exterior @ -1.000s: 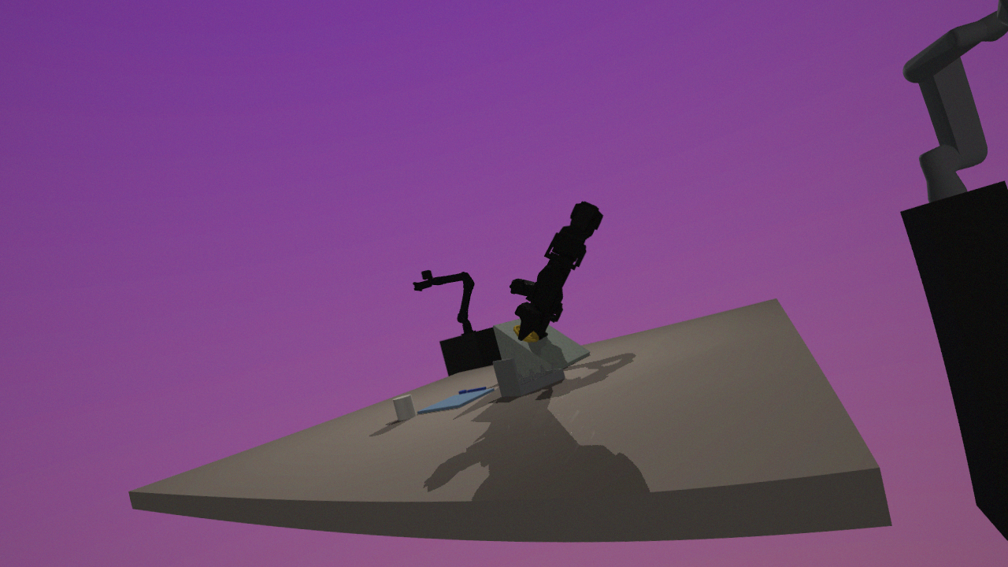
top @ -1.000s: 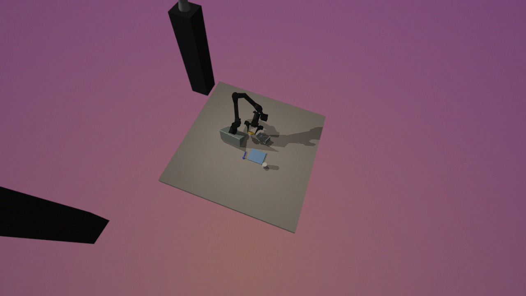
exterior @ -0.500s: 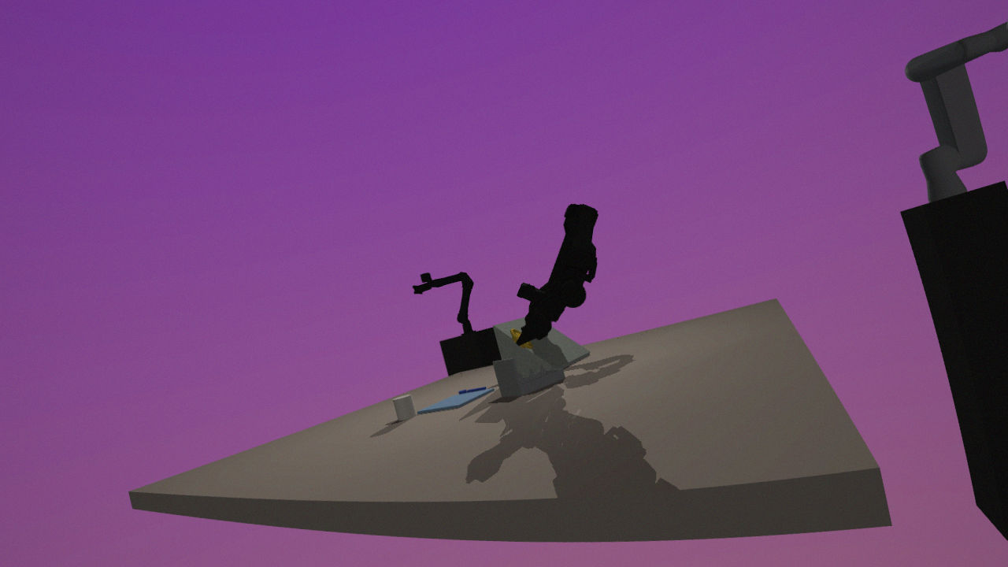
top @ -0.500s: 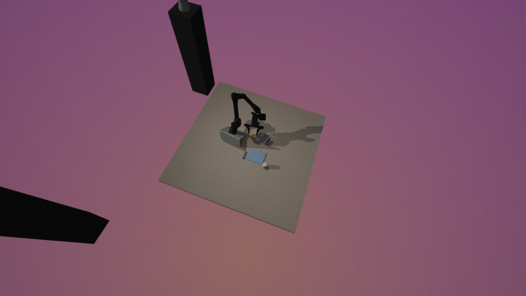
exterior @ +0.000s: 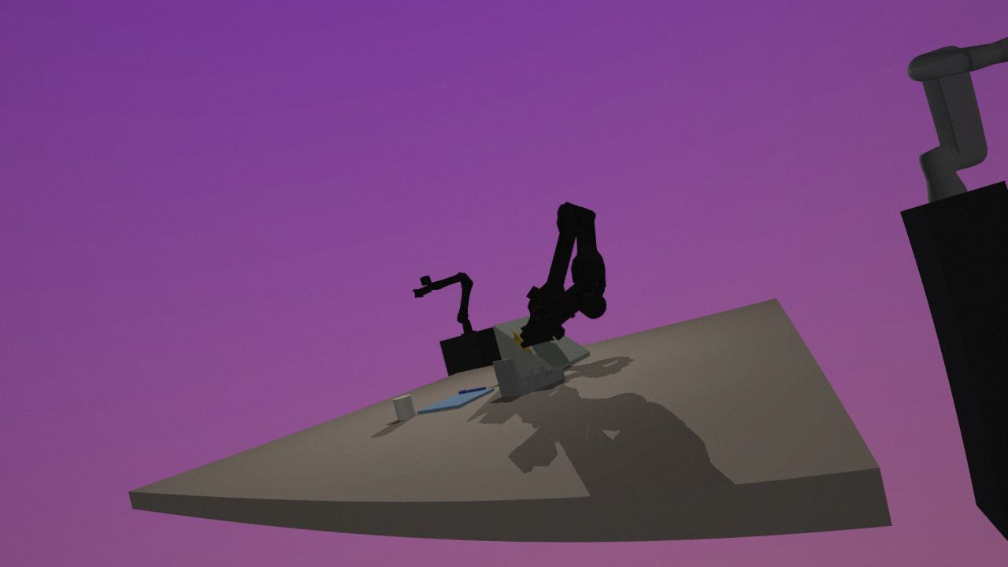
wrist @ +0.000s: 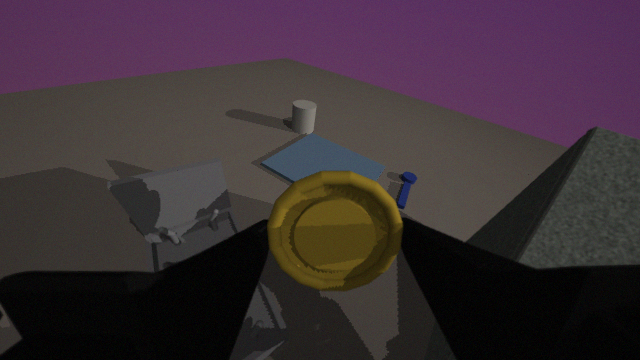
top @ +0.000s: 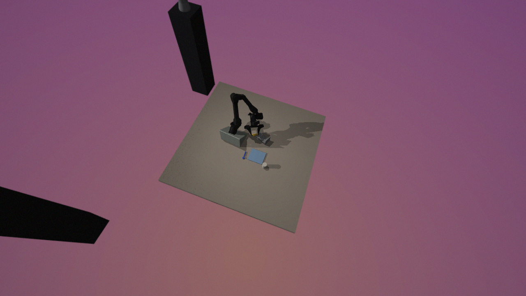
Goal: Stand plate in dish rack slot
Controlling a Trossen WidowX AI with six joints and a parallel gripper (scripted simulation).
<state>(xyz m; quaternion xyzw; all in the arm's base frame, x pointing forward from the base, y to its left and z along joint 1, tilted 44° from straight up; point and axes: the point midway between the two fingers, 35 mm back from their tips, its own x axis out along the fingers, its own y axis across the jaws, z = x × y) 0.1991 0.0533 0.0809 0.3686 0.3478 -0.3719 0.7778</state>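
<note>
The yellow round plate (top: 254,134) (exterior: 518,340) (wrist: 334,235) is held off the table, and its face is turned to the wrist camera. It is steeply tilted in the exterior view. My gripper (top: 254,133) (exterior: 523,343) (wrist: 333,226) is shut on it, with one finger at each side of the rim. The grey dish rack (top: 266,139) (exterior: 507,378) (wrist: 192,192) stands on the table beside the plate, left of it in the wrist view. The left finger hides part of the rack, and its slots are only partly visible.
A blue flat board (top: 256,156) (exterior: 454,402) (wrist: 320,157) lies beyond the rack. A white cylinder (top: 264,164) (exterior: 403,407) (wrist: 303,117) stands at its far corner, and a dark blue spoon-like thing (top: 245,155) (wrist: 405,194) lies beside it. A large grey-green block (top: 231,137) (wrist: 590,215) stands under my arm's base.
</note>
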